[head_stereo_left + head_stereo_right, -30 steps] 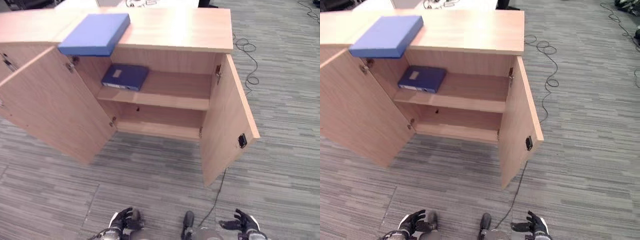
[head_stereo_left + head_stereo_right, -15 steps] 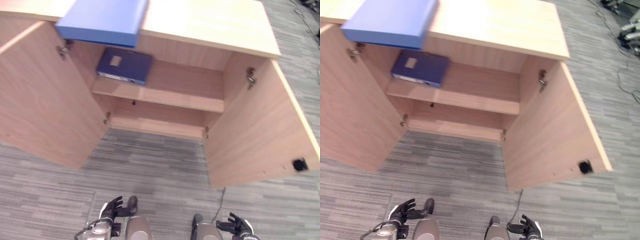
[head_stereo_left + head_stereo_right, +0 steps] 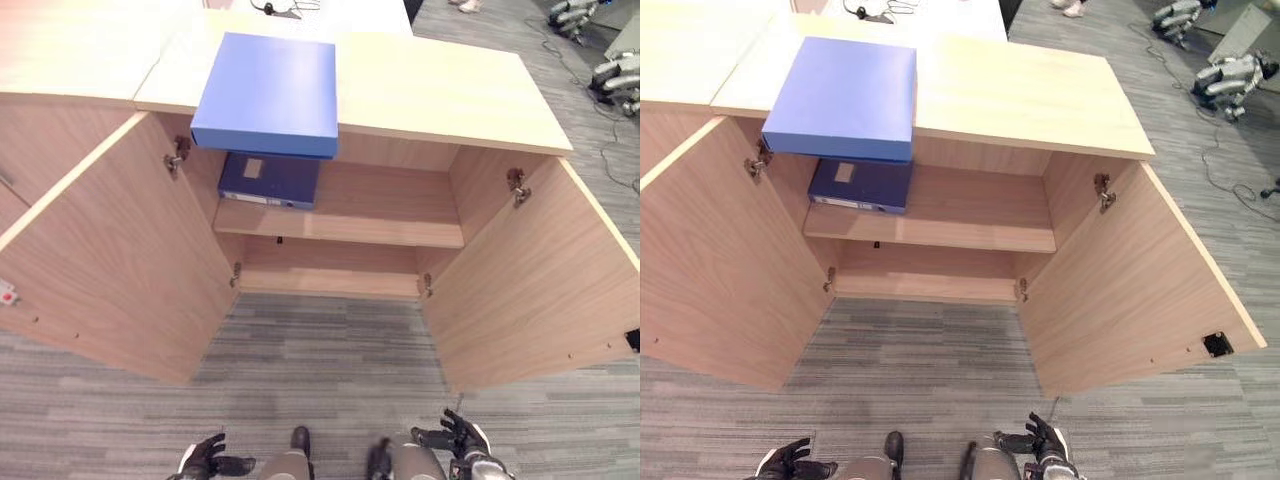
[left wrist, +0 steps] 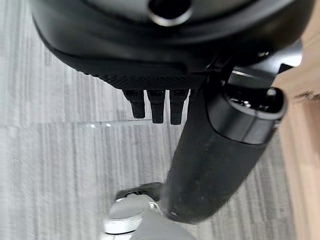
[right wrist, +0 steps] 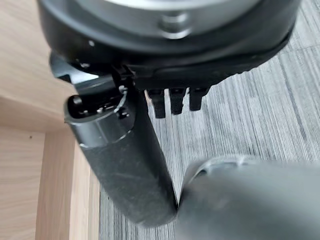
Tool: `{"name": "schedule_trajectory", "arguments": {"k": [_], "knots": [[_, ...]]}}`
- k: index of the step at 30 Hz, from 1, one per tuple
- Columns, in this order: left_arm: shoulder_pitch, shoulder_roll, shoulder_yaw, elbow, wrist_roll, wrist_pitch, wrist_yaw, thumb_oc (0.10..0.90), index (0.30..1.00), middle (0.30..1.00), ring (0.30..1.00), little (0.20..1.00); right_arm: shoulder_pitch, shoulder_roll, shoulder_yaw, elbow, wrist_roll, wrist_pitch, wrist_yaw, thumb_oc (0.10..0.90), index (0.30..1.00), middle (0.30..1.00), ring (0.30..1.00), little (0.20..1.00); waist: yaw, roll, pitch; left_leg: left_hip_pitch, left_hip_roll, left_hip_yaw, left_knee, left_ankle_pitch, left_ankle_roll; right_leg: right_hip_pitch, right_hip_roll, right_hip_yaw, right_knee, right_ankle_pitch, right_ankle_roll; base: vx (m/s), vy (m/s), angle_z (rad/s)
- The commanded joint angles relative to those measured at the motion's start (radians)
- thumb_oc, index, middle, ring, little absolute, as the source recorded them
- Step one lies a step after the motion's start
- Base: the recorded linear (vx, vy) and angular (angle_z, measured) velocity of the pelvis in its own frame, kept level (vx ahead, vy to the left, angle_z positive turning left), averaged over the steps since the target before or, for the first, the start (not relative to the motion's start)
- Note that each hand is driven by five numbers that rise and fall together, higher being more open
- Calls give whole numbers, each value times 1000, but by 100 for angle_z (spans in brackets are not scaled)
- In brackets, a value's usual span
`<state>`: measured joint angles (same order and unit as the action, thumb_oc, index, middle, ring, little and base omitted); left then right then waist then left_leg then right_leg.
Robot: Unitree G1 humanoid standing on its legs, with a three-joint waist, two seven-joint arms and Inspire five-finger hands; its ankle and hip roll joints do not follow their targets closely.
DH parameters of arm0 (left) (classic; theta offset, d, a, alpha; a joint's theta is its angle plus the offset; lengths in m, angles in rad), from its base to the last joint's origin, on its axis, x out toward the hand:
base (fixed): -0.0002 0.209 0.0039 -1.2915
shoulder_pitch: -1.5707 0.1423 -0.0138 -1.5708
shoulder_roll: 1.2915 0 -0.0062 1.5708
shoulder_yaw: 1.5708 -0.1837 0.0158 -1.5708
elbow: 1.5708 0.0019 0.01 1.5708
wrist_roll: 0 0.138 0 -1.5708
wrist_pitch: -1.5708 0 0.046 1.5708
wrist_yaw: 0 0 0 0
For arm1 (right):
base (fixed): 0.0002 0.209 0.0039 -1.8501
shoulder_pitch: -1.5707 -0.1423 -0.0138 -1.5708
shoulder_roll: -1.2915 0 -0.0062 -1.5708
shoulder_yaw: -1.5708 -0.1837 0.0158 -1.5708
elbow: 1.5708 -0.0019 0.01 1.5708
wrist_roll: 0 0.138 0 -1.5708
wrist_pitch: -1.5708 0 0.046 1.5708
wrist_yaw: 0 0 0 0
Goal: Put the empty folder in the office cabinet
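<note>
The camera has been shifted since the earlier frame; the cabinet (image 3: 400,200) is now faced squarely, while the things themselves have not been moved. A light blue folder (image 3: 268,92) is left lying on the cabinet top at its front edge, toward the left corner, overhanging the opening. A darker folder (image 3: 270,180) is seen on the upper shelf's left end. Both doors are open. The left hand (image 3: 205,464) and right hand (image 3: 462,440) are held low, fingers loosely spread, nothing grasped. Picking up and shelving are judged still undone.

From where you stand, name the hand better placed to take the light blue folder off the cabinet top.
Left, by a small margin: the light blue flat folder lies on the left part of the wooden cabinet top. Left hand and right hand both hang low, open.
</note>
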<state>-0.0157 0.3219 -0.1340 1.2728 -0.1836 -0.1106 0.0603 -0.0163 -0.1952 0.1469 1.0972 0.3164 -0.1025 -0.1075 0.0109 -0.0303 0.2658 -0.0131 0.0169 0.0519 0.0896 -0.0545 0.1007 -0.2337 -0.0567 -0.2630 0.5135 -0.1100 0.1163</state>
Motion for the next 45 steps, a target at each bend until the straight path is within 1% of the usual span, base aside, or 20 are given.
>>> {"name": "schedule_trajectory", "arguments": {"k": [1, 5, 7, 8, 11, 12, 15, 16, 17, 19, 20, 21, 22, 23, 25, 26, 27, 30, 36, 45], "knots": [[-18, 7, -17, -19, 46, -19, 9, 800, 900, 900, 900, 900, 16, -67, 4, -7, -30, -15, -24, 800, 900, 900, 900, 900, -26, 25, 23, 78, -21, -34, -103, 2, -81, 28, -12, -22, -220, 89, 22, 229, 30, 9], [-22, -12, -44, -14, 95, -18, -1, 800, 900, 900, 900, 900, 28, -75, 1, -5, -52, -4, -23, 800, 900, 900, 900, 900, -68, 36, 32, 128, -32, -64, -122, -26, -89, -29, -83, -7, -369, 170, 38, 270, -46, 31], [-25, -16, -49, -15, 103, -18, -3, 800, 900, 900, 900, 900, 30, -76, -1, -2, -55, -2, -23, 800, 900, 900, 900, 900, -76, 41, 34, 139, -33, -73, -123, -35, -90, -24, -89, 2, -407, 186, 44, 260, -43, 59], [-29, -19, -54, -16, 114, -18, -6, 800, 900, 900, 900, 900, 36, -77, -9, 10, -66, 6, -21, 800, 900, 900, 900, 900, -94, 51, 34, 170, -44, -87, -123, -60, -90, -36, -112, 37, -438, 217, 58, 326, -23, 47], [-28, -22, -63, -13, 126, -19, -12, 800, 900, 900, 900, 900, 52, -76, -13, 20, -73, 11, -19, 800, 900, 900, 900, 900, -97, 44, 20, 195, -72, -98, -120, -88, -87, -1, -115, 47, -477, 231, 57, 336, -29, 47], [-28, -32, -69, -16, 132, -22, -13, 800, 900, 900, 900, 900, 58, -83, -15, 28, -76, 13, -17, 800, 900, 900, 900, 900, -102, 51, 4, 222, -82, -116, -112, -112, -89, 26, -116, 47, -474, 239, 55, 372, -78, 57], [-24, -38, -76, -20, 134, -22, -13, 800, 900, 900, 900, 900, 64, -92, -17, 28, -75, 12, -14, 800, 900, 900, 900, 900, -110, 64, -5, 232, -76, -125, -96, -131, -102, 43, -112, 38, -467, 231, 49, 273, -86, 63], [-23, -42, -84, -23, 136, -22, -13, 800, 900, 900, 900, 900, 65, -101, -21, 20, -72, 9, -11, 800, 900, 900, 900, 900, -119, 72, -9, 227, -69, -130, -64, -126, -121, 54, -109, 28, -465, 221, 41, 229, -138, 47], [-26, -44, -94, -38, 130, -24, -18, 800, 900, 900, 900, 900, 63, -111, -23, 6, -60, 5, -7, 800, 900, 900, 900, 900, -124, 78, -12, 200, -60, -127, 37, -81, -166, 82, -100, 23, -467, 198, 20, 279, -176, 66], [-43, -46, -111, -63, 104, -27, -16, 800, 900, 900, 900, 900, 45, -129, -17, -14, -40, -3, -14, 800, 900, 900, 900, 900, -112, 59, 9, 99, -74, -133, 224, -8, -214, 125, -99, 35, -478, 174, -5, 161, -128, 61], [-51, -47, -114, -69, 95, -29, -10, 800, 900, 900, 900, 900, 37, -132, -17, -23, -29, -6, -17, 800, 900, 900, 900, 900, -109, 48, 18, 56, -84, -131, 291, 9, -225, 139, -100, 39, -481, 165, -15, 48, -58, 12], [-51, -47, -114, -69, 94, -29, -10, 800, 900, 900, 900, 900, 36, -132, -17, -23, -28, -6, -17, 800, 900, 900, 900, 900, -109, 49, 18, 52, -84, -131, 297, 7, -225, 139, -100, 38, -481, 165, -15, 108, -90, -13], [-62, -45, -117, -73, 81, -29, -2, 800, 900, 900, 900, 900, 20, -138, -19, -20, -14, -5, -21, 800, 900, 900, 900, 900, -97, 25, 30, -15, -76, -113, 358, 25, -236, 173, -102, 39, -496, 144, -30, 91, -63, -13], [-62, -45, -117, -73, 81, -29, -2, 800, 900, 900, 900, 900, 20, -138, -19, -20, -14, -5, -21, 800, 900, 900, 900, 900, -97, 26, 30, -15, -75, -113, 359, 25, -236, 173, -101, 39, -496, 144, -30, 150, -83, 3], [-68, -49, -118, -75, 76, -30, 0, 800, 900, 900, 900, 900, 12, -139, -17, -18, -9, -5, -25, 800, 900, 900, 900, 900, -90, 18, 32, -39, -61, -96, 348, 12, -224, 191, -100, 43, -511, 136, -29, 190, -16, 11], [-66, -59, -125, -69, 87, -26, -4, 800, 900, 900, 900, 900, 0, -134, 1, -17, -14, -7, -27, 800, 900, 900, 900, 900, -58, 0, 18, -89, -41, -89, 202, -38, -175, 222, -78, 61, -527, 108, -23, 360, 16, 2], [-60, -60, -125, -61, 89, -20, -3, 800, 900, 900, 900, 900, 1, -135, 6, -13, -21, -6, -34, 800, 900, 900, 900, 900, -42, 5, 11, -84, -35, -110, 117, -23, -165, 229, -59, 73, -526, 101, -27, 367, 12, -4], [-57, -50, -128, -50, 101, -24, -12, 800, 900, 900, 900, 900, 4, -124, 27, 1, -41, -6, -17, 800, 900, 900, 900, 900, -40, 6, -10, -22, -31, -122, 24, -19, -150, 254, -37, 98, -524, 90, -26, 191, 57, -21], [-36, -47, -121, -51, 122, -20, -10, 800, 900, 900, 900, 900, 15, -89, 42, 5, -45, -4, -13, 800, 900, 900, 900, 900, -42, 1, -51, 76, -20, -88, -90, -9, -129, 272, -30, 124, -541, 106, -13, 125, 84, -32], [-22, -40, -93, -56, 99, -24, 4, 800, 900, 900, 900, 900, 29, -68, 64, 10, -79, 0, -12, 800, 900, 900, 900, 900, -24, -7, -69, 135, -15, -84, -152, -5, -117, 297, -32, 116, -565, 122, 8, 43, 53, 0]]}}
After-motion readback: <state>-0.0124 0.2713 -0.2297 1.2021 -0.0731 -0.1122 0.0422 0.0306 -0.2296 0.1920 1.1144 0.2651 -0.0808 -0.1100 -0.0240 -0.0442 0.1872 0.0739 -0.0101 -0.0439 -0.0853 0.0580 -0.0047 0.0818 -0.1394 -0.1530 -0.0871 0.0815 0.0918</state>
